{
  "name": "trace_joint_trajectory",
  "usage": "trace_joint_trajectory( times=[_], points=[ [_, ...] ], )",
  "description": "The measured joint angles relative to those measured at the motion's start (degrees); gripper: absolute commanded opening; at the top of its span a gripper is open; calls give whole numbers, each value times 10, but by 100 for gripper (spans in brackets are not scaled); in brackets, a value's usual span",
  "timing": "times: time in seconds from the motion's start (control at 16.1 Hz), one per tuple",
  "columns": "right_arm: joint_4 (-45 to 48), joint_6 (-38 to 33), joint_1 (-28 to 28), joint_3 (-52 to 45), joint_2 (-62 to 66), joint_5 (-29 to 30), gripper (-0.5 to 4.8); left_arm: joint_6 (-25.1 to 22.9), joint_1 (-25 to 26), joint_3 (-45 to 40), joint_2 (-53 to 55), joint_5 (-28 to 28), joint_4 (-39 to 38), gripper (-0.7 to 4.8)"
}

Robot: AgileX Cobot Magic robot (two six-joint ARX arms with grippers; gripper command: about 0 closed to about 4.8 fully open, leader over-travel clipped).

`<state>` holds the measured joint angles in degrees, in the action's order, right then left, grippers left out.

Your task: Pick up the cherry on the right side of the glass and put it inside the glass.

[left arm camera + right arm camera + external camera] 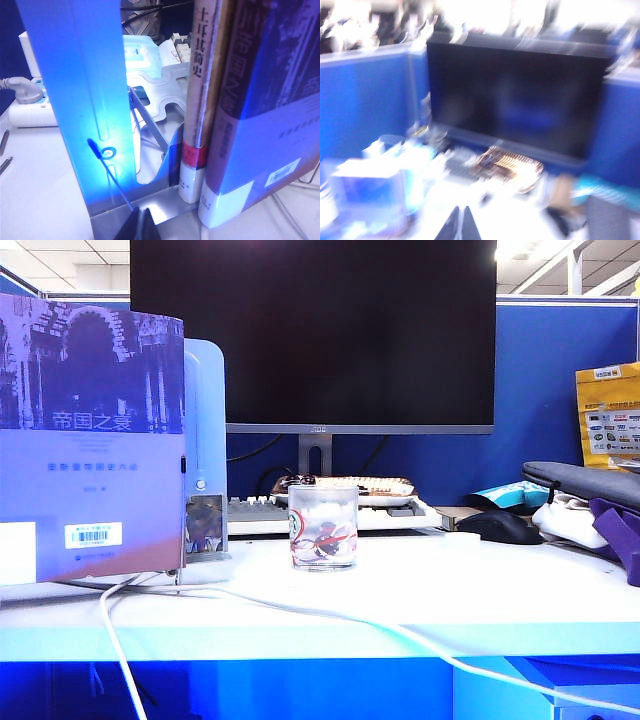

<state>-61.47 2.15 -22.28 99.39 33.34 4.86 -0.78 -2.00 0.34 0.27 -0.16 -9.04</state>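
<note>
The back of the exterior view is pretty much filled by a big dark monitor (312, 335), with a white keyboard (330, 512) tucked under it at about 6 o'clock from the screen. A large book (90, 440) is stood upright at 9 o'clock from the glass, propped by a pale blue bookend (205, 450). All of it is carried by the white counter (400, 590), and a white cable (330, 618) is draped across its front. A black mouse (500, 527) is parked at 3 o'clock from the glass. The glass (323, 527) is set upright near the middle of the counter, and the cherry (327, 546) can be made out as a dark round blob low inside it, behind the red swirls. Neither arm is caught in the exterior view. The left pincer (139, 225) is seen in its own wrist view with tips pressed together on nothing, pointed at the bookend's metal foot beside the books. The right pincer (460, 225) is also pinched closed and empty, shown in a heavily blurred wrist view facing the monitor.
</note>
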Motion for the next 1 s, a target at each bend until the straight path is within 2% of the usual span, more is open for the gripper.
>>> trace_joint_trajectory(
  times=[0.06,0.19,0.25,0.44,0.56,0.75,0.87,1.0],
  points=[
    [12,5,0,-30,-29,-26,-1,0,0,0,0,0,0,-5],
    [62,-3,0,-192,-92,-136,-1,0,0,0,0,0,0,-5],
    [121,-8,1,-286,-126,-151,-1,0,0,0,0,0,0,-5],
    [369,-14,21,-569,-203,-114,-1,0,0,0,0,0,0,-5],
    [485,-14,40,-706,-237,-107,-1,0,0,0,0,0,0,-5],
    [625,-35,67,-862,-298,-102,-1,0,0,0,0,0,0,-5],
    [646,-45,75,-929,-331,-77,-1,0,0,0,0,0,0,-5],
    [630,-47,76,-951,-332,-76,-1,0,0,0,0,0,0,-5]
  ],
)
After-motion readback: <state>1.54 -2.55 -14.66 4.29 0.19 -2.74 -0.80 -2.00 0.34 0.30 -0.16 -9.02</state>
